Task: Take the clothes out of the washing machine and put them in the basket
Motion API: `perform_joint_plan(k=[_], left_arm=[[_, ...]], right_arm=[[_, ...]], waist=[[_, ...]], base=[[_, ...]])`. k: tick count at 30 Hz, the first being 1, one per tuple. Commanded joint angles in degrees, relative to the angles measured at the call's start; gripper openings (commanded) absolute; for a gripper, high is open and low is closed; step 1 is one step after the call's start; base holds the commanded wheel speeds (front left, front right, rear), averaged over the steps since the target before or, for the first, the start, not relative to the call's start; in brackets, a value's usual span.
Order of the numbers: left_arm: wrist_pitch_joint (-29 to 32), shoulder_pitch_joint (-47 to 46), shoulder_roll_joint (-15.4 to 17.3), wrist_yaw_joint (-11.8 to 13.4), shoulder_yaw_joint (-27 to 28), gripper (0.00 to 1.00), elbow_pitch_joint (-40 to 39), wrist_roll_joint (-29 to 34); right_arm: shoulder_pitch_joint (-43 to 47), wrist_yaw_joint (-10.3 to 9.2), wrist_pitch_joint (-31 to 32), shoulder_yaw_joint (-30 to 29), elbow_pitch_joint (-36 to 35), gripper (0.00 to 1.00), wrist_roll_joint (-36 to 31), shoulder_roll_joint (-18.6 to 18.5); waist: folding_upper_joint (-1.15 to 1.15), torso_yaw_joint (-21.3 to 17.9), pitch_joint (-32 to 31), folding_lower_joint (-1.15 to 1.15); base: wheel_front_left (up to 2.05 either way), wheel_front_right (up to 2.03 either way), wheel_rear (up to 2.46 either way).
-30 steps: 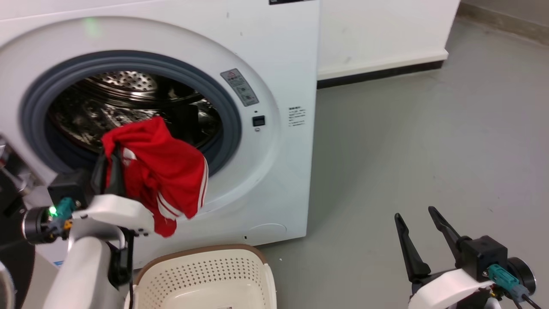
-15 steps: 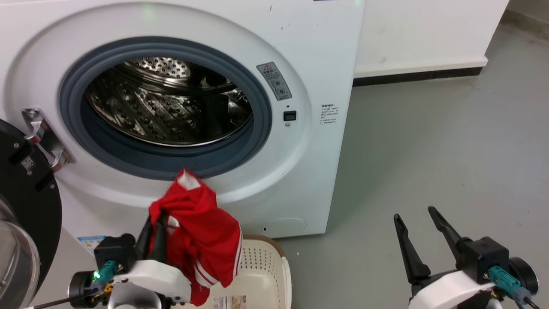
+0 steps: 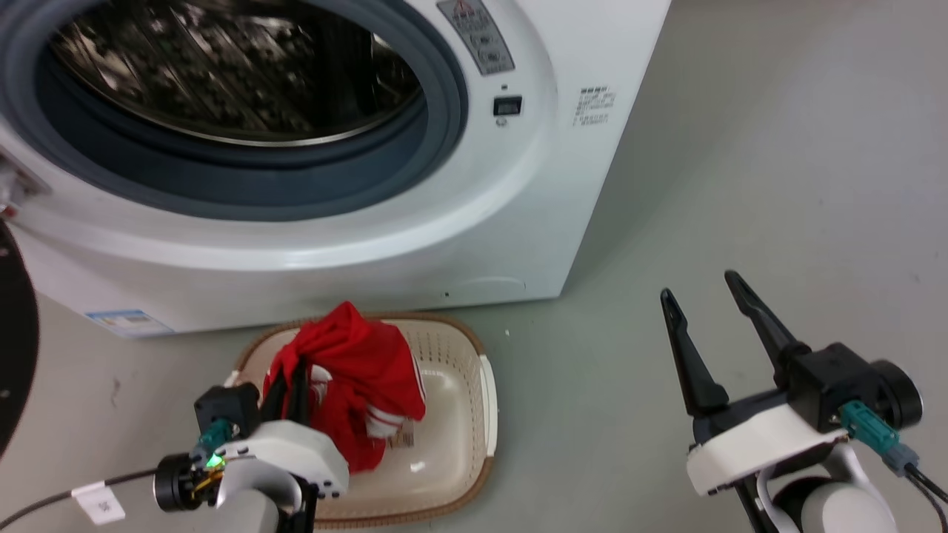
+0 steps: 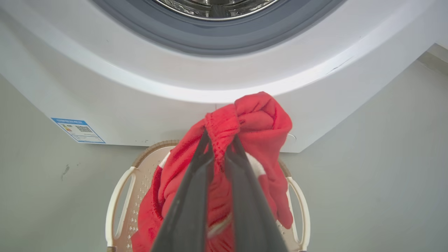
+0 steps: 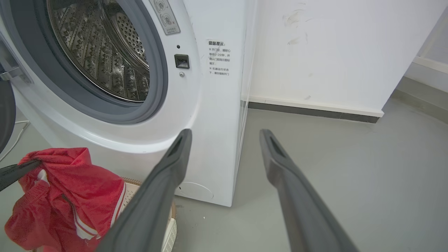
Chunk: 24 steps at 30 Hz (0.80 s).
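Note:
The clothes (image 3: 355, 385), a bright red bundle with white stripes, hang over the cream basket (image 3: 485, 392) on the floor before the white washing machine (image 3: 563, 148). My left gripper (image 3: 292, 374) is shut on the clothes, its dark fingers pinching a fold near the top; the left wrist view shows the clothes (image 4: 252, 122) held in that gripper (image 4: 220, 136) above the basket (image 4: 117, 196). My right gripper (image 3: 700, 289) stands open and empty over bare floor at the right. The right wrist view shows the clothes (image 5: 80, 196) at its lower left and my right gripper (image 5: 225, 134) open.
The washer's porthole (image 3: 244, 170) is open, with the steel drum (image 3: 222, 66) inside. Its black door (image 3: 11, 333) hangs at the far left. Grey floor (image 3: 778, 170) stretches to the right; a white wall with a dark skirting (image 5: 315, 112) runs behind.
The head camera has tilted down. My left gripper has carried the clothes out of the porthole and lowered them over the basket. The right gripper has stayed open.

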Motion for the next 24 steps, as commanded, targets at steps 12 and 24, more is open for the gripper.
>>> perform_joint_plan(k=[12,24], left_arm=[[-0.5,-16.3,-0.2,-4.6,3.0,0.00,17.8,3.0],[-0.4,-24.2,1.9,-6.5,6.0,0.00,37.8,1.1]], right_arm=[[-9.8,-0.04,-2.5,3.5,-0.2,1.00,-0.4,0.1],[-13.6,-0.04,-5.7,6.0,2.6,1.00,2.1,0.1]], waist=[[0.00,-3.2,19.3,-0.01],[0.00,-7.6,26.1,-0.01]], base=[[0.00,0.00,0.00],[0.00,0.00,0.00]])
